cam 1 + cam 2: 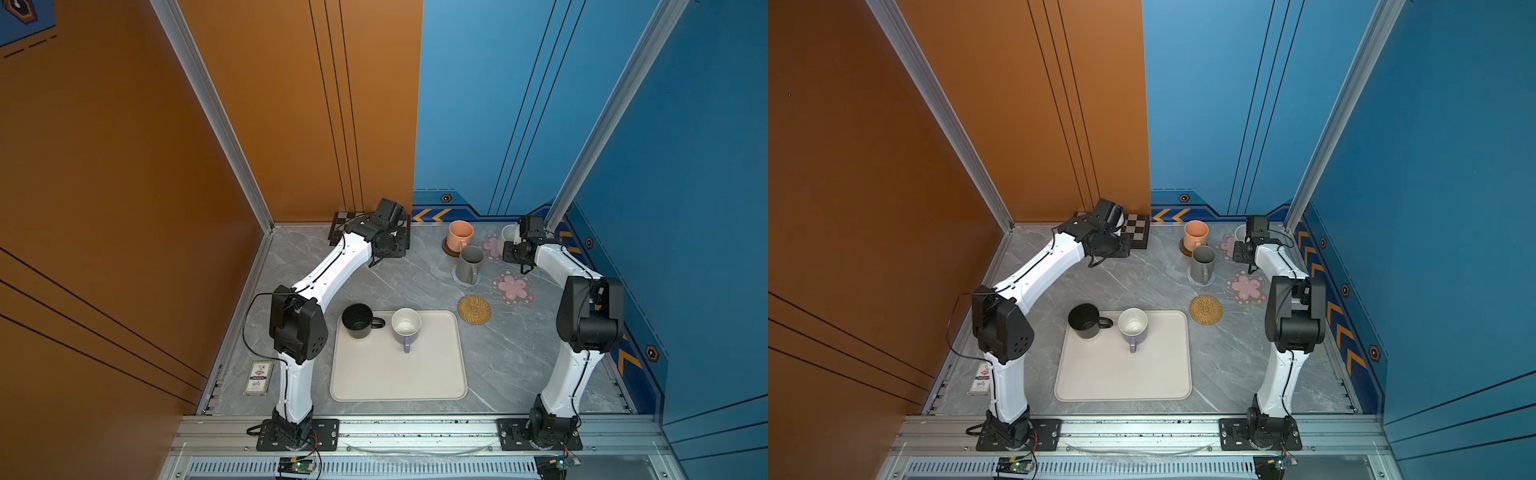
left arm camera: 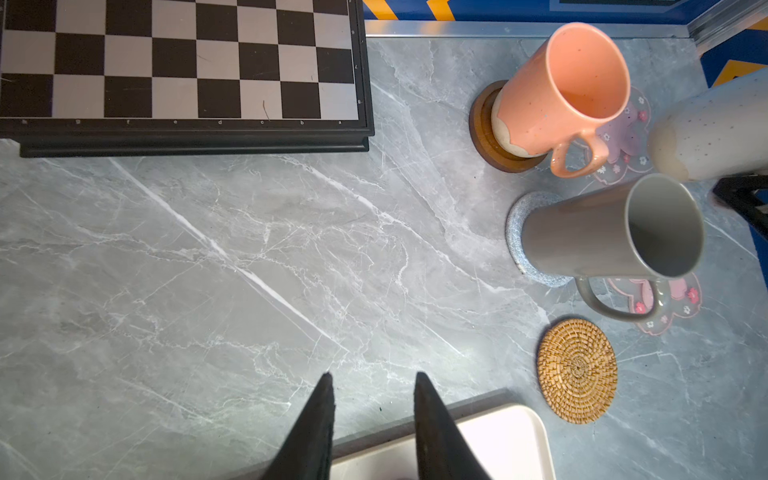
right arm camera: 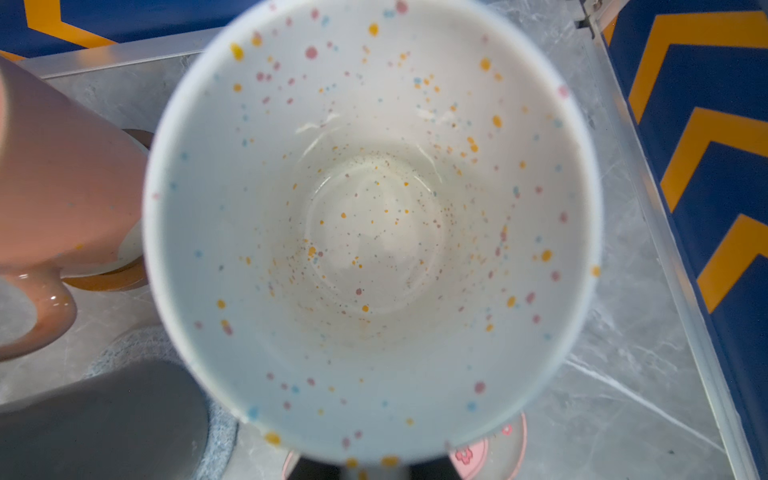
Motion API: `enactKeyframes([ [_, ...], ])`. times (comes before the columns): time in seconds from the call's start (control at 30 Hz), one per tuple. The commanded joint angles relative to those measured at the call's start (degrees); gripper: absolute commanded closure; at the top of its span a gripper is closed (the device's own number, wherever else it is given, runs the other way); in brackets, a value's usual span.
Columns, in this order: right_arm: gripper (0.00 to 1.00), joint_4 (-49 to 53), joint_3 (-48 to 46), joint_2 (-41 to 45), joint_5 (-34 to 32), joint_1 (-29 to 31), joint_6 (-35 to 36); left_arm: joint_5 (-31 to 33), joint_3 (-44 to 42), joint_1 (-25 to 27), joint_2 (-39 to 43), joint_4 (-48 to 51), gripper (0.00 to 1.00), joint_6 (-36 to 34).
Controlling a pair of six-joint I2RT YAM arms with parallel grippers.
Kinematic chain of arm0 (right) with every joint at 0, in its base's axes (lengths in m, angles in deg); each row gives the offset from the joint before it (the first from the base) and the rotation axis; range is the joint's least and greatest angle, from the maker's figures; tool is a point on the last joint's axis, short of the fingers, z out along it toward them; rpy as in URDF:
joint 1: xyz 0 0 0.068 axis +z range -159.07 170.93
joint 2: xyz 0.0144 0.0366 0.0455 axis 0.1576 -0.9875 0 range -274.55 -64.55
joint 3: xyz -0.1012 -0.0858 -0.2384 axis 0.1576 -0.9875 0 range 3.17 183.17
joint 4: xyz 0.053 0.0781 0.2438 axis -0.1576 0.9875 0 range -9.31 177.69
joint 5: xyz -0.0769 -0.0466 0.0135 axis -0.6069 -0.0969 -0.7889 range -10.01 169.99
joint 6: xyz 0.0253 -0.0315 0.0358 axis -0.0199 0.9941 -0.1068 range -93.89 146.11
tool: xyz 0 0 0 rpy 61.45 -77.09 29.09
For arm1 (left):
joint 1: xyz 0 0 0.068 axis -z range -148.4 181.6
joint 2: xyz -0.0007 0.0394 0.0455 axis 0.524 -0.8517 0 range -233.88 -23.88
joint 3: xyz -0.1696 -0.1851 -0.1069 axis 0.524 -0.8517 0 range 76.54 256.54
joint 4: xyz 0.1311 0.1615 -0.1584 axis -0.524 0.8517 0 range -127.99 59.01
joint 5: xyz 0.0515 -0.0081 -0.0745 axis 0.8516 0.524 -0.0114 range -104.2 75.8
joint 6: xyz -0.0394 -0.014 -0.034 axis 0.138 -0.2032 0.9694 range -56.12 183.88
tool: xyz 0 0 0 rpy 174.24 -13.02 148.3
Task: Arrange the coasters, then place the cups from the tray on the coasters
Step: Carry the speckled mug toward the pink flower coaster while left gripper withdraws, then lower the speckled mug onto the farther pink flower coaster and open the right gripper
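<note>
Coasters cluster toward the far-right corner of the surface, and several are partly hidden; the wooden coaster shows only as a dark rim under the peach mug; the crochet coaster is only a pale-blue crescent under the grey mug; the far flower coaster is half covered by the speckled mug and my right arm; whether that mug stands on it or hangs just above it, I cannot tell. In my right wrist view the mug's mouth fills nearly everything, blurred at the rim, and hides my fingers.

My right pincer is clamped tight on the speckled mug at its near side; which part it pinches I cannot make out. My left pincer hovers over bare surface between the chequered board and the tray; its fingers stand a modest gap apart, with nothing between them and touching nothing.

The near flower coaster and the rattan coaster lie bare, just beside each other, the first to the right of the grey mug, the second by the tray's far-right corner. The tray lies by the middle of the surface's near edge; on it stand the black mug, at its far-left corner, and the lavender mug, at its far edge; both are upright and empty; the peach, grey and speckled mugs are empty too.
</note>
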Motion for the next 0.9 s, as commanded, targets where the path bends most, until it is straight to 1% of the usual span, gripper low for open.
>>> enactKeyframes([
  [0.0,1.00,-6.8,4.2,-0.4,0.5,0.2,2.8,-1.6,2.8,-0.7,-2.4,0.7,0.66,-1.2],
  [0.17,1.00,-8.0,5.5,-3.0,0.4,0.4,4.5,-2.2,5.9,-1.1,-5.3,0.6,0.66,-1.4],
  [0.3,1.00,-9.0,6.5,-4.2,0.9,0.4,4.4,-2.9,8.0,-1.3,-7.4,0.6,0.66,-1.6],
  [0.37,1.00,-9.7,6.6,-6.2,1.3,0.4,4.4,-3.1,8.6,-1.5,-8.1,0.6,0.66,-1.7],
  [0.7,1.00,-11.2,8.3,-7.8,0.5,0.7,5.0,-3.2,8.7,-2.0,-8.8,0.6,0.66,-1.7],
  [0.87,1.00,-11.8,9.5,-8.7,1.2,0.7,4.6,-3.2,8.6,-2.0,-8.7,0.6,0.66,-1.6],
])
